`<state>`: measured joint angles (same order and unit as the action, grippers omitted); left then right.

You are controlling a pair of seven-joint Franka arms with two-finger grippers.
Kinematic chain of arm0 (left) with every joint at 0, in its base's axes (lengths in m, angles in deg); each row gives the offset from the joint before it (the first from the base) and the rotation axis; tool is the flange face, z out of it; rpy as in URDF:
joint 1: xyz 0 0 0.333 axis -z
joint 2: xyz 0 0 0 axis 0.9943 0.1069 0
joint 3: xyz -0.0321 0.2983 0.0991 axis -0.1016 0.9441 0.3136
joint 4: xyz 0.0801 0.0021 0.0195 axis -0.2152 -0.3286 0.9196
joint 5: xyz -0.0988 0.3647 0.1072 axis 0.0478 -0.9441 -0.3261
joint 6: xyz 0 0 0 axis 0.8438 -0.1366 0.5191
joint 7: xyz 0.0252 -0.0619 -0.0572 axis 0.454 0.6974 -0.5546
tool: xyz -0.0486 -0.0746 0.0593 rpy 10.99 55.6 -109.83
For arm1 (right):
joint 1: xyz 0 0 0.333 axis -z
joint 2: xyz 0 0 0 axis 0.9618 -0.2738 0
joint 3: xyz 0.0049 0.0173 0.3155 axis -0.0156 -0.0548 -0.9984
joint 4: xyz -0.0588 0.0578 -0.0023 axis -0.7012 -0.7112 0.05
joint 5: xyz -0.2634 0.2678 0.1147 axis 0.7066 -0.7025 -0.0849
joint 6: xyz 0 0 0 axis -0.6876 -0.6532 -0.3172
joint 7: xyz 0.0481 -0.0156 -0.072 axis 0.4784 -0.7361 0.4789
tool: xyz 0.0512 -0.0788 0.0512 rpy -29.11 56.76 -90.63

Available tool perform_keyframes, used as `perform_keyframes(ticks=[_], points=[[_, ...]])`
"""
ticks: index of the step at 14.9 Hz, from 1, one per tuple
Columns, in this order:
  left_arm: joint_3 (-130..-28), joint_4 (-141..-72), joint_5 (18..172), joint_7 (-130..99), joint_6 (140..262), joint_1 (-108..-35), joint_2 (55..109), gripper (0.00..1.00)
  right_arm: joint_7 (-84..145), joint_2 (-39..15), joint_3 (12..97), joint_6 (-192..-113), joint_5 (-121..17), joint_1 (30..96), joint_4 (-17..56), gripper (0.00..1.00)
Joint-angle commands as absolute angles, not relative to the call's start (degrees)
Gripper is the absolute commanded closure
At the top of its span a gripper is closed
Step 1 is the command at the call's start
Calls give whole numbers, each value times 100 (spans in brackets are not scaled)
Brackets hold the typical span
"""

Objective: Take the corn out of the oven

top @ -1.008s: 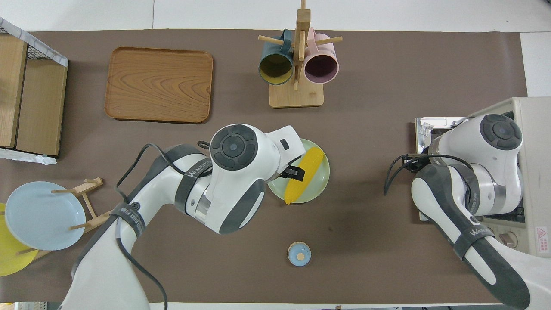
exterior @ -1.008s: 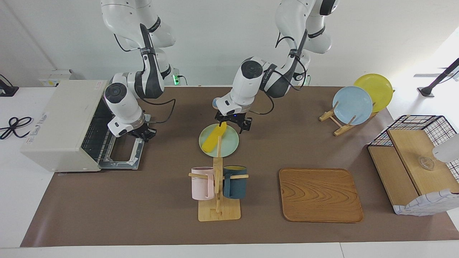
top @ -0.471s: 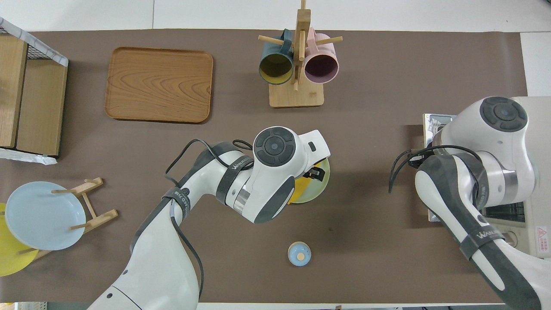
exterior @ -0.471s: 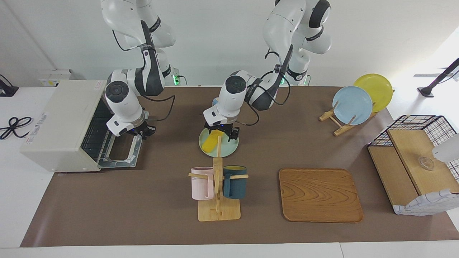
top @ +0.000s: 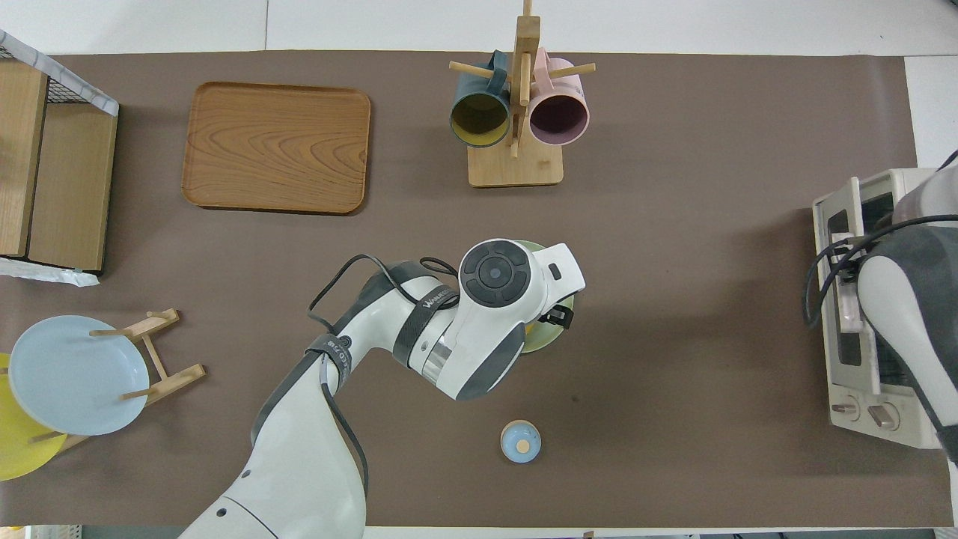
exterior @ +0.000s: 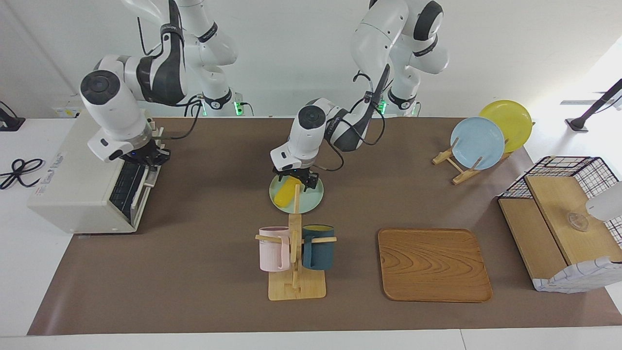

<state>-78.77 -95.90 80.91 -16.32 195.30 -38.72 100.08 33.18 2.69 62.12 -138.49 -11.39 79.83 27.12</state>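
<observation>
On the pale green plate (exterior: 311,200) in the middle of the table, nearer to the robots than the mug rack (exterior: 295,253), the corn (exterior: 285,191) lies flat, out of the oven (exterior: 77,175) and well apart from it. The left gripper (exterior: 297,179) hangs low over the end of the cob nearer to the robots, its fingers spread apart to either side and not clamping it. The risk, as I judge it, sits here: if that gripper lifts at a slant or drags sideways, a fingertip may catch the cob, roll it toward the rim or tip the light plate. A straight rise looks safest. The overhead view hides the cob almost wholly under the left arm's wrist, so contact between finger and corn cannot be told from there. The right gripper (exterior: 146,156) is at the upper edge of the oven's door, fingers drawn together; the door stands nearly shut, and whether the fingers pinch its handle I cannot tell. A hurried pull away from there could jolt the door or shove the oven. The corn itself is bright yellow, long and smooth-looking, tapering toward one end, and lies slantwise across the plate with its far end close to the rim. It looks hard and slick, likely to roll easily.
</observation>
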Motion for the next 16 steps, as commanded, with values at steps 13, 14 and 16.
perform_keyframes(ticks=[13, 14, 16], points=[[-7742, -9238, 8177, -1279, 18119, -5404, 8983, 100, 3244, 151, 5853, -11563, -1845, 7939, 443, 87], [-7733, -9116, 8160, -1366, 18066, -5615, 9018, 100, 3244, 160, 5791, -11510, -1854, 7912, 407, 86], [-7742, -9035, 8151, -1699, 18057, -6221, 9088, 100, 3297, 195, 5738, -11492, -1880, 7807, 433, 43]])
